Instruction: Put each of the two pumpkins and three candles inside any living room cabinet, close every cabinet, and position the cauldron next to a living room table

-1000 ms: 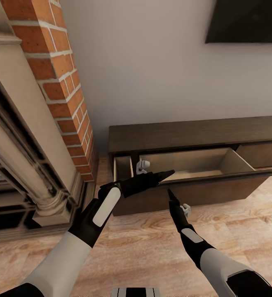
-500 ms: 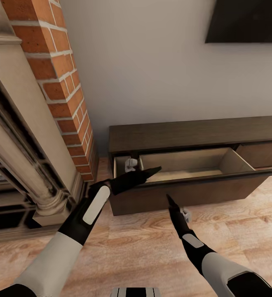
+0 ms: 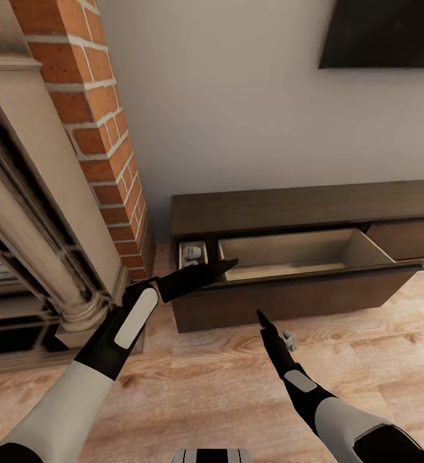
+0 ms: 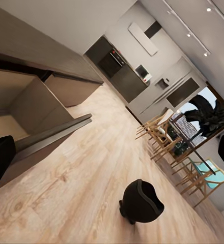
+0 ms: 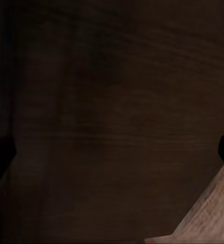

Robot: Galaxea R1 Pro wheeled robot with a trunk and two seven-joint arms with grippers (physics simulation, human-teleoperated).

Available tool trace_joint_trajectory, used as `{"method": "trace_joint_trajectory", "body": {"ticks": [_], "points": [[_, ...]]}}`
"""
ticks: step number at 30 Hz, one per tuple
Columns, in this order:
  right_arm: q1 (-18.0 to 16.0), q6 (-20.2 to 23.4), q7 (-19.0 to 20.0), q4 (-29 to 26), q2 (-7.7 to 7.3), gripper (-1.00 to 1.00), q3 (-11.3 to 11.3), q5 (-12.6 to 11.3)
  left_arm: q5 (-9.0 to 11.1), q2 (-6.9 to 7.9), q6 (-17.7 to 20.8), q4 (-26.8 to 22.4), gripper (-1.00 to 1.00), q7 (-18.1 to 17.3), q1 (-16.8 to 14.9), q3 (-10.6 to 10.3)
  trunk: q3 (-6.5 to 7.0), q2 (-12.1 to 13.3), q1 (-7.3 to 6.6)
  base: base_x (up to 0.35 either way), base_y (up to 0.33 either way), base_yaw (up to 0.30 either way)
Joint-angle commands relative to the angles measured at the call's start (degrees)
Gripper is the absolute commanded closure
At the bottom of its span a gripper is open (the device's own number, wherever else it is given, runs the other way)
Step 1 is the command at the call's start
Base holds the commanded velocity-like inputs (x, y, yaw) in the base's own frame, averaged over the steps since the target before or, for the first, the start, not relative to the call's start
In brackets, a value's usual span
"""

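Beside the brick fireplace (image 3: 103, 141), the long dark cabinet (image 3: 289, 209) stands against the wall, one wide drawer (image 3: 302, 283) pulled out over bare wood floor (image 3: 205, 379), its pale inside showing nothing; the left gripper (image 3: 228, 263) hangs at the drawer's front edge, the right gripper (image 3: 260, 315) before its dark face, both spread and grasping nothing; the black cauldron (image 4: 140, 202) sits alone on open floor, dining chairs (image 4: 168, 137) beyond.

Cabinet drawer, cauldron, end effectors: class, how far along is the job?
Done: nothing shown; no pumpkins or candles visible. In hand: cabinet drawer stands open, its visible part bare, left end effector at its front. Left: closing it; cauldron sits on open floor.
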Motion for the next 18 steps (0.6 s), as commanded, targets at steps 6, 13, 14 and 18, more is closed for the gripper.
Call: {"method": "trace_joint_trajectory", "body": {"ticks": [6,13,14,18], "points": [[0.0,-0.4,0.4,0.1,0.00,-1.00,0.5,-0.3,0.5,0.05,0.6,-0.1,-1.00,0.0,0.0,0.0,0.30,0.0,-0.01,-0.005,0.002,0.000],[0.0,-0.4,0.4,0.1,0.00,-1.00,0.5,-0.3,0.4,0.03,0.7,0.0,-1.00,0.0,0.0,0.0,0.36,0.0,-0.01,-0.027,0.000,0.000],[0.0,-0.4,0.5,0.1,0.00,-1.00,0.5,-0.3,0.3,0.03,0.7,0.0,-1.00,0.0,0.0,0.0,0.36,0.0,-0.01,-0.004,0.000,0.000],[0.0,-0.4,0.3,0.1,0.00,-1.00,0.5,-0.3,0.3,0.03,0.7,0.1,-1.00,0.0,0.0,0.0,0.37,0.0,-0.01,-0.002,0.000,0.000]]}}
